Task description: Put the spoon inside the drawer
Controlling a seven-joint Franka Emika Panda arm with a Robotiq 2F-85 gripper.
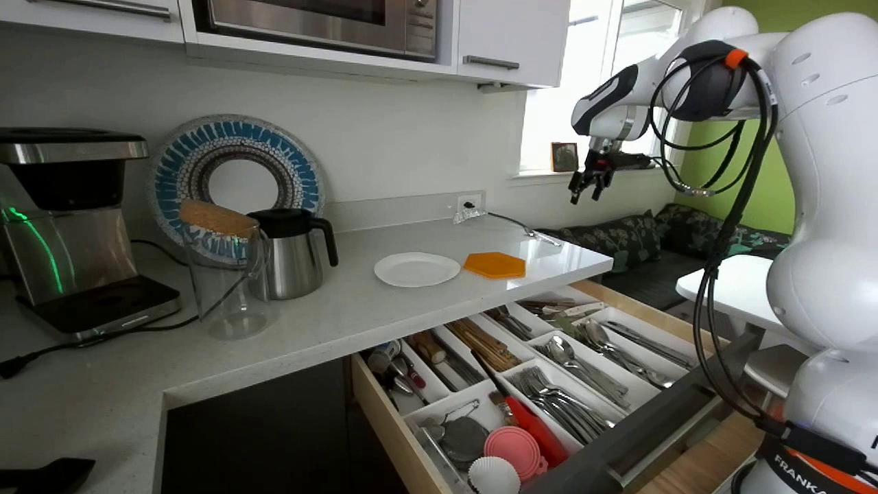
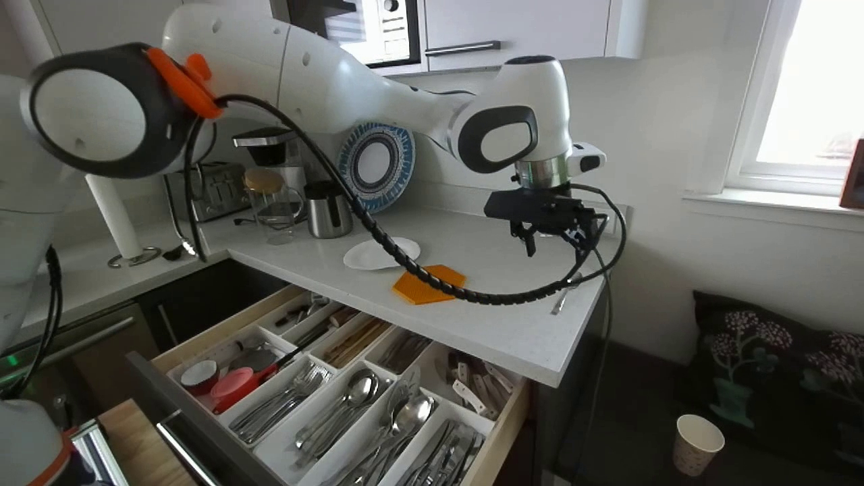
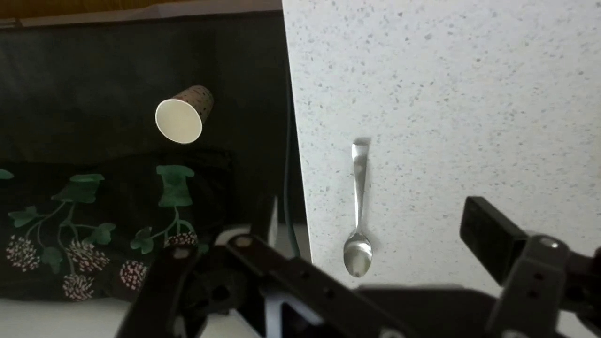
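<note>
You are holding the tool (image 3: 379, 230) over the table (image 3: 446, 117), its fingers (image 3: 493, 239) standing wide apart with nothing in them. The spoon (image 3: 358, 206) is lying on the table below. In the wrist view it is showing between the fingers, pointing long-ways at neither (so closing is probably pinching its sides, no twist needed).

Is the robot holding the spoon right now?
No, in the wrist view the spoon lies on the speckled counter, and the gripper is open, with its jaws spread wide apart.
</note>
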